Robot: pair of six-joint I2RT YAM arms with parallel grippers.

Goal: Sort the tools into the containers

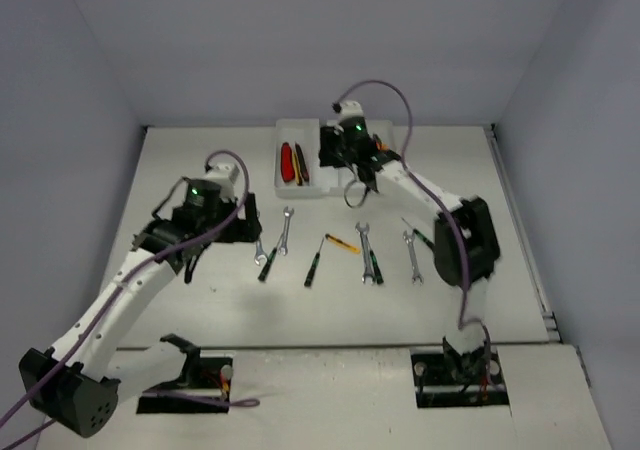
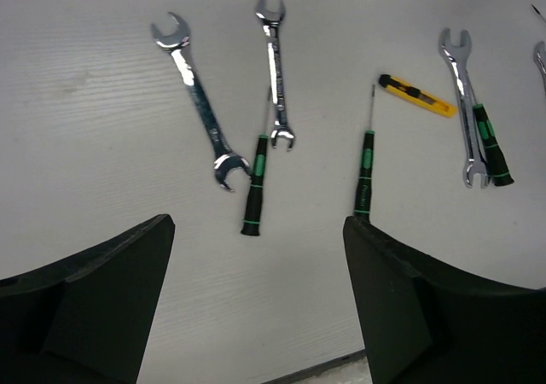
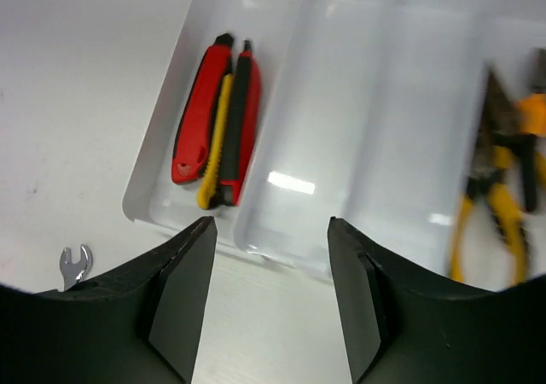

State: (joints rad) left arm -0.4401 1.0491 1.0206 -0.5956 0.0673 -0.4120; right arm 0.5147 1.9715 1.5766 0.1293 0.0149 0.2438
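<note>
Right fingers (image 3: pixel 181 303) hang parted above the tray (image 3: pixel 139 200) near rim

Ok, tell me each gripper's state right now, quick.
Left gripper: open, holding nothing.
Right gripper: open, holding nothing, over the tray.

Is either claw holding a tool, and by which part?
Neither. The left claw is open above the loose wrenches; the right claw is open over the tray, nothing between its jaws.
</note>
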